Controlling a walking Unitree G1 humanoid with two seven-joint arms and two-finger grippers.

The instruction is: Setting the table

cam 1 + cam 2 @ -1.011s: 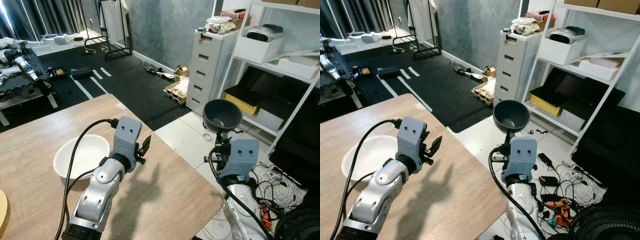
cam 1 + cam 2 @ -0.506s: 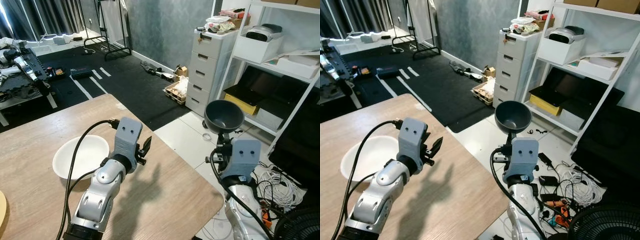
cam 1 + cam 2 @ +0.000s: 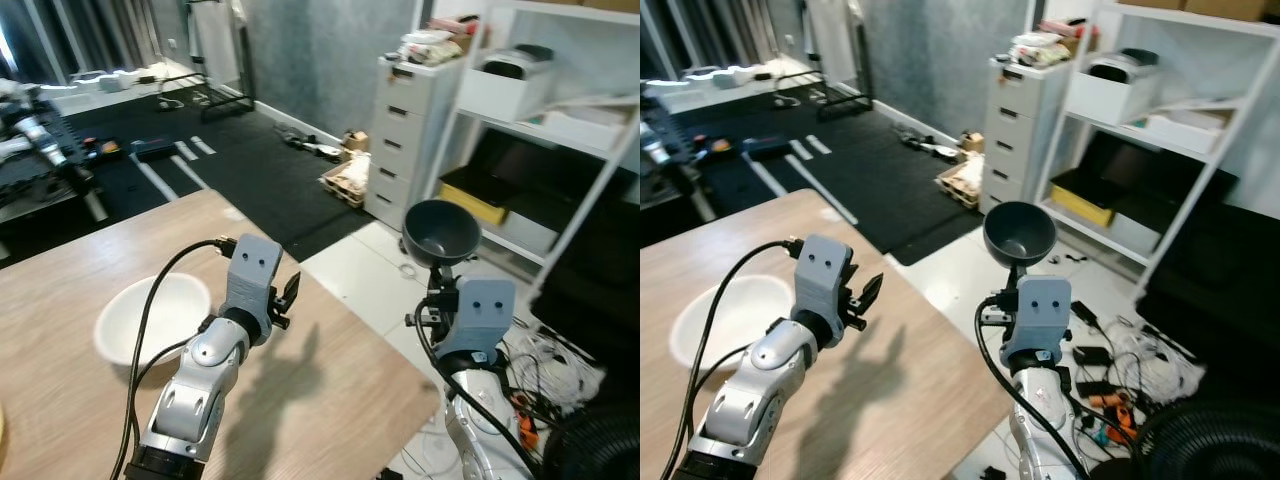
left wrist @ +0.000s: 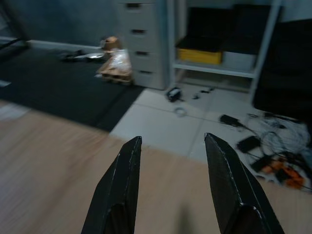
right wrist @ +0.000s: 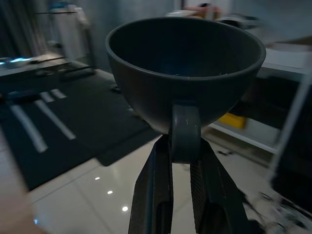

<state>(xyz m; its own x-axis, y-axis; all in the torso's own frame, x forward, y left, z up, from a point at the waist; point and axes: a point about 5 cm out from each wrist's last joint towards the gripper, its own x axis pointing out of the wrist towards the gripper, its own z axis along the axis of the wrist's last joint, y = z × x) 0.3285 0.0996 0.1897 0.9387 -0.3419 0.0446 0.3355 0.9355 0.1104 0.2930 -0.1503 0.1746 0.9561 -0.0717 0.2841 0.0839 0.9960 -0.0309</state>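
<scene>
A dark grey bowl (image 3: 441,231) is held upright in the air off the table's right edge, with my right gripper (image 3: 439,281) shut on the tab under it; the right wrist view has the bowl (image 5: 185,73) filling the upper half. A white bowl (image 3: 150,315) rests on the wooden table (image 3: 330,400) to the left. My left gripper (image 3: 289,296) hovers open just right of the white bowl, above the tabletop, its black fingers (image 4: 122,192) spread with nothing between them.
Beyond the table's right edge are white tiles, a white drawer unit (image 3: 408,135), open shelving (image 3: 560,130) and tangled cables (image 3: 1120,350) on the floor. A black fan (image 3: 1210,440) stands at the lower right. A black mat covers the far floor.
The whole picture has shifted and blurred, so the camera has moved. Both arms keep about the same pose, the grey bowl still held.
</scene>
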